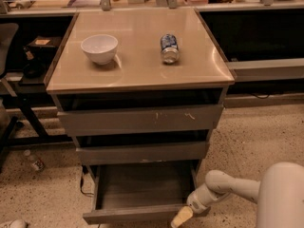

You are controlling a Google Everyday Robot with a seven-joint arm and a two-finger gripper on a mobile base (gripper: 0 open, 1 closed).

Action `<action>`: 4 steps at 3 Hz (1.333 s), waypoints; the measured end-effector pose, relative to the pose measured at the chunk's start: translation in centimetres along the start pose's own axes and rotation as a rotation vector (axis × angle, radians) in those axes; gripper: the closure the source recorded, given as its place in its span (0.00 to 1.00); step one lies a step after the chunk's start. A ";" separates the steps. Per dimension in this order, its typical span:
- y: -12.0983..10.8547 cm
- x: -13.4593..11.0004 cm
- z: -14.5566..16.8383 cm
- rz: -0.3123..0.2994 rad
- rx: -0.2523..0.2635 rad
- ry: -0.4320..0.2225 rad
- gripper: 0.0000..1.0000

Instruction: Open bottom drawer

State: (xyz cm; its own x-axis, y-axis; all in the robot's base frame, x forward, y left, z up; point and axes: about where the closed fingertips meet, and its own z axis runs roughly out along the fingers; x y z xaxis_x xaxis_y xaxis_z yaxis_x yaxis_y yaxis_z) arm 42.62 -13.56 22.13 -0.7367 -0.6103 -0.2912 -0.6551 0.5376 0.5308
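Note:
The bottom drawer (137, 215) is the slimmest grey front at the foot of the cabinet. It stands pulled well out, and its shallow grey box body (142, 184) shows empty inside. My gripper (181, 217) is at the right end of that front, at the end of my white arm (228, 186) that reaches in from the lower right. Its cream tip touches or sits just in front of the drawer front's right part. The mid-sized grey front (142, 152) and the widest scratched front (140, 119) above it are slightly out.
A white bowl (99, 48) and a can lying on its side (169, 48) rest on the beige cabinet top (137, 70). A plastic bottle (33, 160) lies on the speckled floor at left. Dark benches stand to both sides.

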 end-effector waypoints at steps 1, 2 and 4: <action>0.4 1.8 0.1 0.037 -0.019 0.051 0.00; 0.9 3.5 -0.2 0.068 -0.030 0.074 0.00; 3.9 7.6 -1.1 0.129 -0.050 0.102 0.00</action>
